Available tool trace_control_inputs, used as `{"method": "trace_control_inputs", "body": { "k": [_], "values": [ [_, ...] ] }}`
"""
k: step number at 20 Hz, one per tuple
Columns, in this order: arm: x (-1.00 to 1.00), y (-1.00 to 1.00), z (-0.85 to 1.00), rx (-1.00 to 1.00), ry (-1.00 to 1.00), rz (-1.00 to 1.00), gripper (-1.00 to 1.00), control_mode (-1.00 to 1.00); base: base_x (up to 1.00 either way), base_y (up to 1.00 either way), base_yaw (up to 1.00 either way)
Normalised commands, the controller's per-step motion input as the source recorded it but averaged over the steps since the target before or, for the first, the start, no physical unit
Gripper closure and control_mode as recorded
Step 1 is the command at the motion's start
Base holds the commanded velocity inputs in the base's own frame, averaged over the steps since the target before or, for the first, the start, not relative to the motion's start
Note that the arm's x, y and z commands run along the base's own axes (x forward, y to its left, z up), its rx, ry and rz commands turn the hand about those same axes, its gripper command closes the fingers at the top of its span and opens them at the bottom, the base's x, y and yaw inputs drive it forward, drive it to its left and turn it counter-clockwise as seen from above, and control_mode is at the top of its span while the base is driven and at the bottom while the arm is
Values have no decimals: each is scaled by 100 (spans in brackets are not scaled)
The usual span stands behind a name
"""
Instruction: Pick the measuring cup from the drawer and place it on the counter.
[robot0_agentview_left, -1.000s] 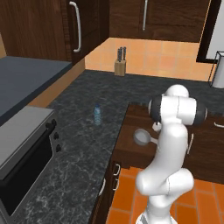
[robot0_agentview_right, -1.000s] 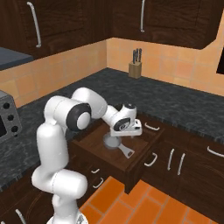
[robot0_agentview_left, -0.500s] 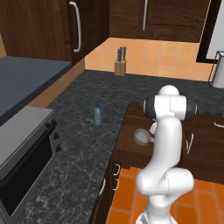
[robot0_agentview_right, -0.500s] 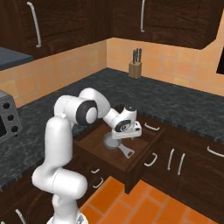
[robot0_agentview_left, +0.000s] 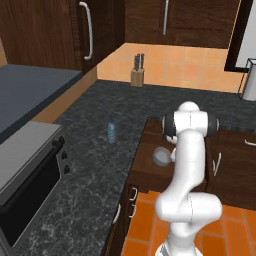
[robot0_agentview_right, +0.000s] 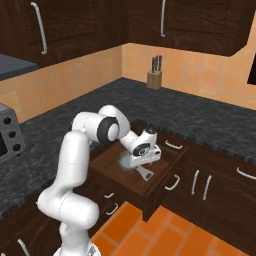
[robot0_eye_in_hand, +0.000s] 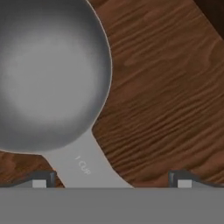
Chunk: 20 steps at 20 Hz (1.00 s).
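Gripper (robot0_eye_in_hand: 111, 178) low over the measuring cup (robot0_eye_in_hand: 48, 74) in the open drawer (robot0_agentview_right: 165, 177).
Its fingers stand spread, the cup's flat handle (robot0_eye_in_hand: 85, 166) lying between them on the drawer's wooden floor.

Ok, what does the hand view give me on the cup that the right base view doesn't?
Hand view alone: the bowl of the measuring cup seen from straight above, "1 CUP" stamped on its flat handle, and the two fingertips standing apart, one on each side of that handle.

Right base view alone: the open drawer with its curved silver handle, the gripper low inside it, the counter behind, and a knife block by the wall.

Both: the cup lying on the drawer's wooden floor, not lifted.
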Motion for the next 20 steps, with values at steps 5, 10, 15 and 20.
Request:
{"method": "trace_control_inputs", "body": {
  "k": [5,10,15,20],
  "values": [
    [2,0,-56,-1,0,21,-100,-100,0,0,0],
    [0,3,-29,-1,0,20,-100,-100,0,0,0],
    [-81,23,-9,0,3,33,-100,-100,0,0,0],
    [-22,34,-19,0,0,27,-100,-100,0,0,0]
  ]
}}
